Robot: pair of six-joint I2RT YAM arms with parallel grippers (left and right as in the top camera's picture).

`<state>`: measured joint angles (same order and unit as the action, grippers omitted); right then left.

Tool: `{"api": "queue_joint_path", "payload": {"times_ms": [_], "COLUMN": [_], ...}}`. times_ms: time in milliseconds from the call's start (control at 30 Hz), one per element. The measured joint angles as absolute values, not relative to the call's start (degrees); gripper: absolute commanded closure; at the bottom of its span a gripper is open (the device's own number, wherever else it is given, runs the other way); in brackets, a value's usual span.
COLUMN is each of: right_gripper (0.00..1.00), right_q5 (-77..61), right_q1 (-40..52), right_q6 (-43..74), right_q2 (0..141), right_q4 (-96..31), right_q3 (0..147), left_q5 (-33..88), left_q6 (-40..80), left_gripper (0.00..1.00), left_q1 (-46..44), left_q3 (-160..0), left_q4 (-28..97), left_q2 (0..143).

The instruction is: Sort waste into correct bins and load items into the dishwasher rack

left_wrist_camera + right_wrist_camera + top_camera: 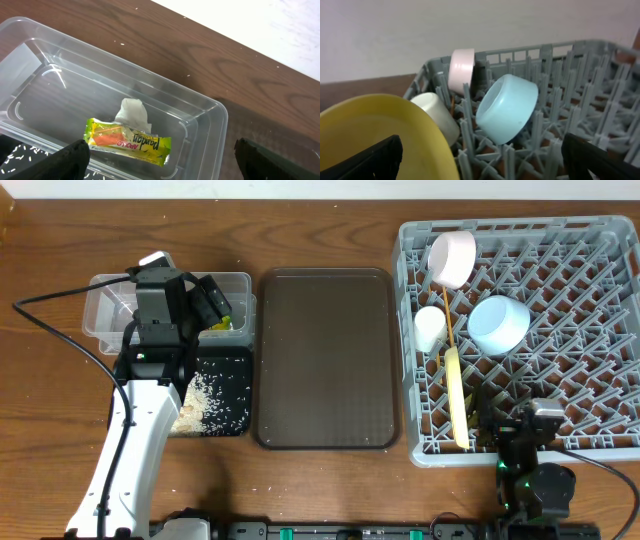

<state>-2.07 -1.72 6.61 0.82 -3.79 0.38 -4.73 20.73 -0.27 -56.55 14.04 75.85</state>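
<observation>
My left gripper (205, 305) (160, 167) is open and empty above the clear tub (100, 315) (45, 60). In the tub lie the crumpled white tissue (133, 111) and the green-and-orange wrapper (129, 141) (222, 326). White rice (205, 402) lies in the black tray (235, 362). My right gripper (527, 428) (482, 167) is open and empty at the front of the grey rack (600, 250) (520, 55). In the rack stand the yellow-green plate (457, 395) (380, 135), light blue bowl (498, 323) (507, 107), white cup (430, 327) (440, 116), pinkish bowl (452, 258) (461, 70) and a chopstick (447, 315).
A large dark brown serving tray (325, 360) lies between the bins and the rack. A few stray rice grains (275, 472) lie on the wooden table near its back edge. A black cable (50, 320) runs left of the left arm.
</observation>
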Motion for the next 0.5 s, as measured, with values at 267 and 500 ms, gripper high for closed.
{"api": "queue_joint_path", "payload": {"times_ms": [267,500], "right_gripper": [0.01,0.01], "right_q5": [-2.37,-2.52], "right_q1": [-1.72,-1.72], "right_q6": [-3.03,-5.48], "right_q2": [0.73,0.71], "right_q4": [-3.81,-3.79], "right_q3": [0.38,0.38], "left_q5": [-4.73,-4.73], "left_q6": [20.73,20.73], "left_gripper": [0.05,0.05], "left_q1": [-0.27,-0.27], "left_q3": [-56.55,-56.55], "left_q4": [14.04,14.04], "left_q2": [75.85,75.85]}}
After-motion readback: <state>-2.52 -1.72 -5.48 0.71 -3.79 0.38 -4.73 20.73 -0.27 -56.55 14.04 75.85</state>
